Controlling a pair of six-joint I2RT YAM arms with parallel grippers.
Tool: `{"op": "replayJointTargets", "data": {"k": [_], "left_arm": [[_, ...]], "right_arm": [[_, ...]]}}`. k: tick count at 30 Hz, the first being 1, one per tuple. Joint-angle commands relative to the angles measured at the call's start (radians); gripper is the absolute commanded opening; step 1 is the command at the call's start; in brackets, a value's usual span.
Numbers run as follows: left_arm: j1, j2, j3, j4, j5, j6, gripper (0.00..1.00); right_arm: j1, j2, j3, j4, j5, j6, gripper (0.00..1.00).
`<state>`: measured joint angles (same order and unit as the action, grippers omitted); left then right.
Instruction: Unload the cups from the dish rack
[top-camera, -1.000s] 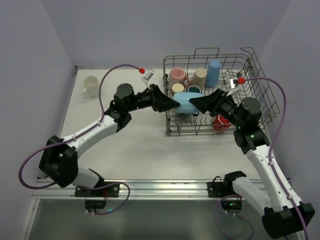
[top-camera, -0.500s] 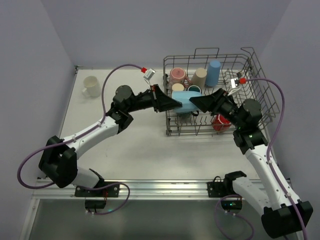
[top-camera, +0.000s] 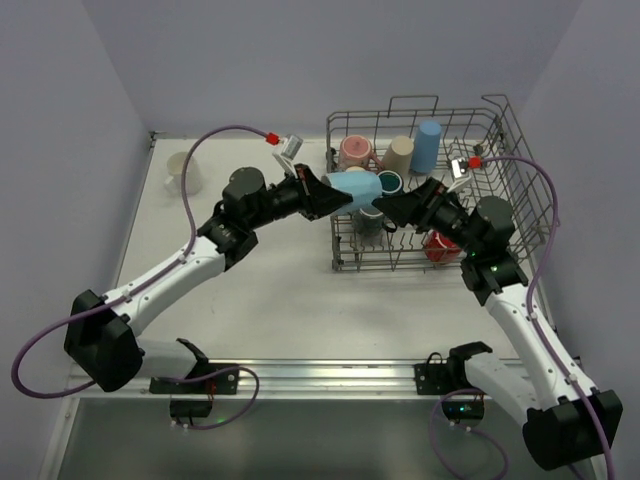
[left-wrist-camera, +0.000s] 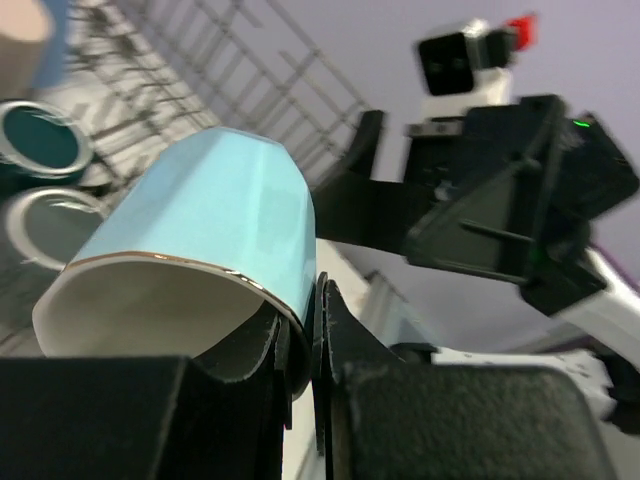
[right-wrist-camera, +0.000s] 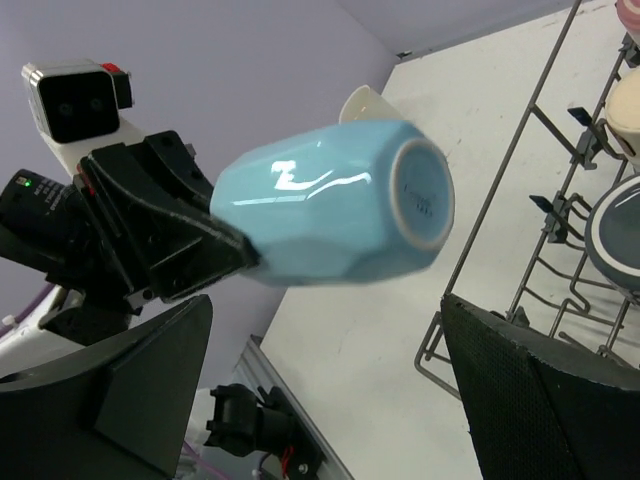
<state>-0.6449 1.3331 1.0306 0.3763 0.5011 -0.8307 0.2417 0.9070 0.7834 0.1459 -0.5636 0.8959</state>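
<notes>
One light blue cup (left-wrist-camera: 210, 230) lies sideways, rim pinched in the left hand (left-wrist-camera: 303, 320), base facing the wide-open, empty right hand (top-camera: 392, 207).

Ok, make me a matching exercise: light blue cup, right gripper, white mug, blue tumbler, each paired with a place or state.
1 light blue cup
2 right gripper
3 white mug
4 blue tumbler

A open
B in the rack, far side
C on the table, left of the rack
D pinched at the rim by the left gripper

Pairs: 1-D, 2-A, 3-C, 4-B
</notes>
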Motion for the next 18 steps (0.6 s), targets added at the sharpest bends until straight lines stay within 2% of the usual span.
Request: {"op": "replayJointTargets", "data": {"k": [1,2,4,5,6,8,11,18], "left_arm": [[0.004,-0.078,0.167,-0.167,-0.271,0.229,0.0],[0.017,-0.069,0.231,-0.289,-0.356,0.29,0.0],[0.039,-0.051,0.31,-0.432,-0.439,0.35,0.0],[0.053,-0.02,0.35,-0.559,-0.476,0.378,0.0],[0.086,0.0,0.431,-0.62,-0.542,0.434,0.0],[0.131,0.084,0.553,-0.786,-0.575,0.479,0.0],[0.217,0.204,0.672,-0.948,-0.585,0.533,0.0],[0.298,0.469,0.902,-1.122,-0.771,0.619,0.0]], "right_arm": [[0.002,-0.036,0.004,-0.006,0.016,-0.034,0.99],[0.002,-0.042,0.002,-0.011,0.024,-0.044,0.99],[0.002,-0.049,0.002,-0.044,0.036,-0.061,0.99],[0.002,-0.052,0.002,-0.055,0.042,-0.071,0.99],[0.002,-0.062,0.002,-0.065,0.06,-0.107,0.99],[0.002,-0.066,0.005,-0.1,0.059,-0.156,0.99],[0.004,-0.065,0.02,-0.187,0.077,-0.222,0.99],[0.022,-0.089,-0.027,-0.247,0.117,-0.262,0.99]]}}
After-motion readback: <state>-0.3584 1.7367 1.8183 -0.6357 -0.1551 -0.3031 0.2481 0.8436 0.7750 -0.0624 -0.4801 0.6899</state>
